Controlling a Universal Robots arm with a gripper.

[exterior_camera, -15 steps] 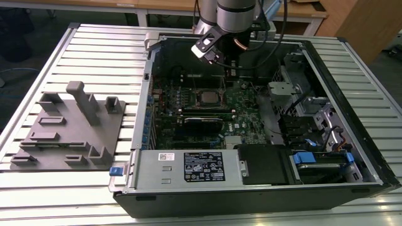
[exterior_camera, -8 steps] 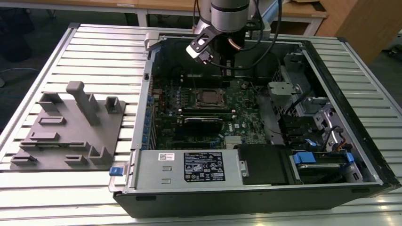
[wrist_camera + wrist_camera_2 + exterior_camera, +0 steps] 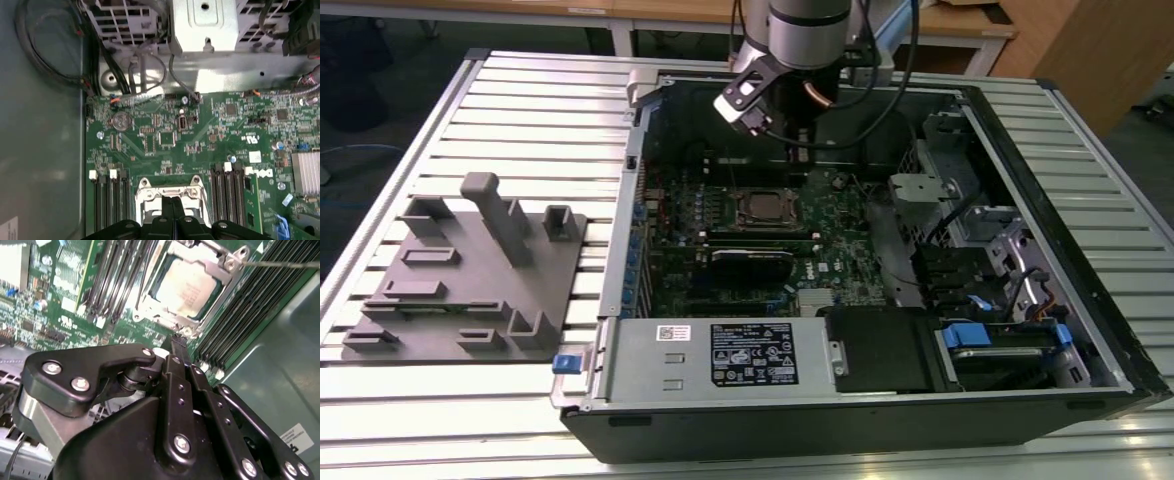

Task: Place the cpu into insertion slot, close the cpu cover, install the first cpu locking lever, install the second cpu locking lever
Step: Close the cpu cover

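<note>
cpu (image 3: 187,290) between black memory slots (image 3: 114,276)

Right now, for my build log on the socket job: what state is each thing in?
cpu: seated, metal top up.
cover: down over the cpu.
lever: thin rod standing up at the cover's corner; not latched.
tool: shut, nothing in it, tips close by the cover's edge.
case: open, side off.
</note>
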